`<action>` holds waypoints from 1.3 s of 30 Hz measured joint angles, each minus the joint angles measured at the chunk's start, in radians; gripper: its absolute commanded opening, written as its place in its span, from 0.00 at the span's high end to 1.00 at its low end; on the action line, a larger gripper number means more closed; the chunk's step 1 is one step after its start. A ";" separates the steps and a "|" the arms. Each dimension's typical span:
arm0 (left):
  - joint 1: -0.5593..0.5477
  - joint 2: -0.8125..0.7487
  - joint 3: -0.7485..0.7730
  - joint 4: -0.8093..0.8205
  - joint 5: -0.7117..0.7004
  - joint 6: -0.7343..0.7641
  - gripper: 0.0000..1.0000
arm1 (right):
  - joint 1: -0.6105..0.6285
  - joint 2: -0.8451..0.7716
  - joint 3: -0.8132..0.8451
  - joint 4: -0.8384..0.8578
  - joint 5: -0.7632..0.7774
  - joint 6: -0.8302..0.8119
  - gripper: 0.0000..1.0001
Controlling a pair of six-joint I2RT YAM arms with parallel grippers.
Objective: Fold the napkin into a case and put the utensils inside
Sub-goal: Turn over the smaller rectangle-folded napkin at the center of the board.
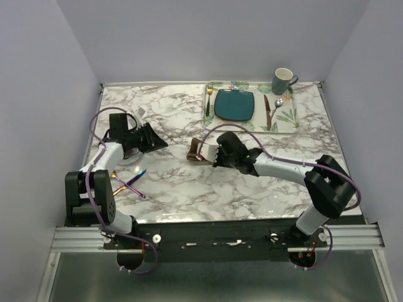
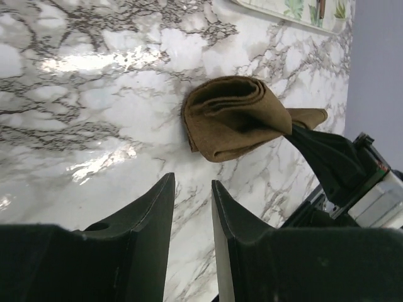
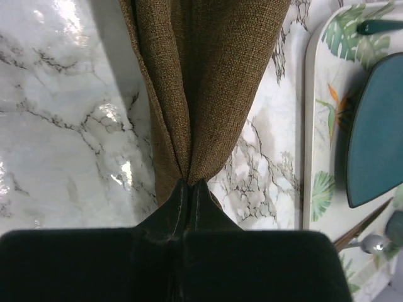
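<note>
The brown napkin is bunched into a folded roll on the marble table, near the middle. My right gripper is shut on the napkin's right end; in the right wrist view the cloth runs pinched out from between the fingertips of the right gripper. My left gripper is to the left of the napkin and apart from it. In the left wrist view the left gripper is open with only bare marble in the gap, and the napkin lies ahead of it. The iridescent utensils lie crossed at the front left.
A leaf-printed placemat at the back right carries a teal plate, a gold fork, a dark knife, a spoon and a grey mug. A small white camera mount sits on the left gripper.
</note>
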 measured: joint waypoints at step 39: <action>-0.322 0.060 0.149 -0.408 0.029 0.375 0.85 | 0.016 -0.446 -0.119 -0.305 -0.145 0.257 0.44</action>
